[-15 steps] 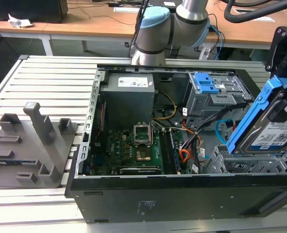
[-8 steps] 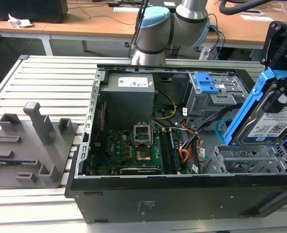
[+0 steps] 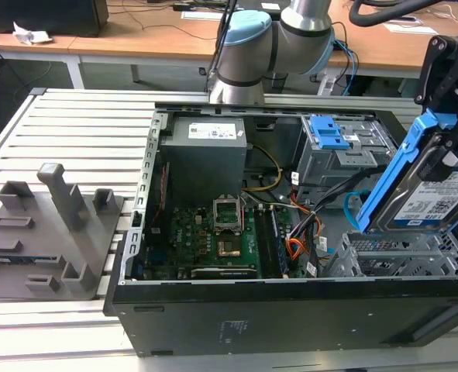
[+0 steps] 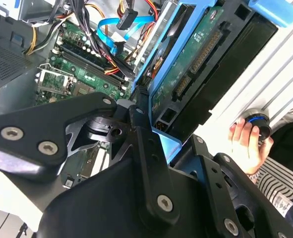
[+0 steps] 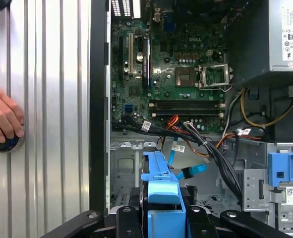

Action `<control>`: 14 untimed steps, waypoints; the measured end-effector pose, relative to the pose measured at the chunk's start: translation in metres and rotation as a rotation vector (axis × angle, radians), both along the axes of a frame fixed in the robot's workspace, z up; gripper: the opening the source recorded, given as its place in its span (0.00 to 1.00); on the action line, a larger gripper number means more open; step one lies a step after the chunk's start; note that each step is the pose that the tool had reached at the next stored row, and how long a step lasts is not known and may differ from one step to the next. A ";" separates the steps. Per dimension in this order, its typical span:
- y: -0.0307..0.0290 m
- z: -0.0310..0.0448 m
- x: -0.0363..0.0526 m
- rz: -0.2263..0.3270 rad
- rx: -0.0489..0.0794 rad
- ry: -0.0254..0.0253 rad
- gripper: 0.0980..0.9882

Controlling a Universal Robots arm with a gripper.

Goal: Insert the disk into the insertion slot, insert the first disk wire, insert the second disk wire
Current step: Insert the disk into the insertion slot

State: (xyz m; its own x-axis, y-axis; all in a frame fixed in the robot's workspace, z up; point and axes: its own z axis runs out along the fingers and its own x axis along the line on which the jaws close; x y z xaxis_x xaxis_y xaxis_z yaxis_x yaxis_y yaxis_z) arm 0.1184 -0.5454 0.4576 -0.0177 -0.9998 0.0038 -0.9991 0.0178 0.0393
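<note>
Exterior view: the gripper [image 3: 455, 143] sits at the exterior view's right edge, mid-height. Its claw is pinched on the disk [image 3: 438, 201] by the blue carrier. The drive hangs tilted, label side toward the camera, w/ its lower edge just above the insertion slot [image 3: 391, 256] at the lower right of the frame. We judge it isn't in the bay yet.

What could go wrong, as we see it:

- Tilt: if the drive comes in at this angle, a carrier corner could catch the bay's sheet-metal rim. It would then jam or twist in the claw.
- Grip: the hold looks to be at one end of the carrier, so there's a long lever. Even light contact w/ the rim may rotate the drive.
- Cables: in the first wrist view the second disk wire [image 5: 193, 170] lies loose near the bay mouth. The first disk wire [image 5: 172, 120] and a black cable bundle [image 5: 220, 163] run close by. Any of them could get trapped under the drive, or a plug could get bent.
- Neighbour: the taller cage [image 3: 337, 147] w/ blue latches stands just beside the bay, so sideways drift could knock it.
- Person: a hand [image 5: 2, 119] rests on a round dark knob [image 5: 5, 143] on the slatted table [image 5: 52, 74]. That's outside the case and well apart from the drive, so low risk there.
</note>
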 end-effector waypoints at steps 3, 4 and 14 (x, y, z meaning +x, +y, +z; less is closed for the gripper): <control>0.0000 -0.0023 0.0000 0.000 0.000 0.0000 0.30; 0.0000 -0.0032 0.0000 0.000 0.000 0.0000 0.30; 0.0000 -0.0110 0.0000 0.000 0.000 0.0000 0.30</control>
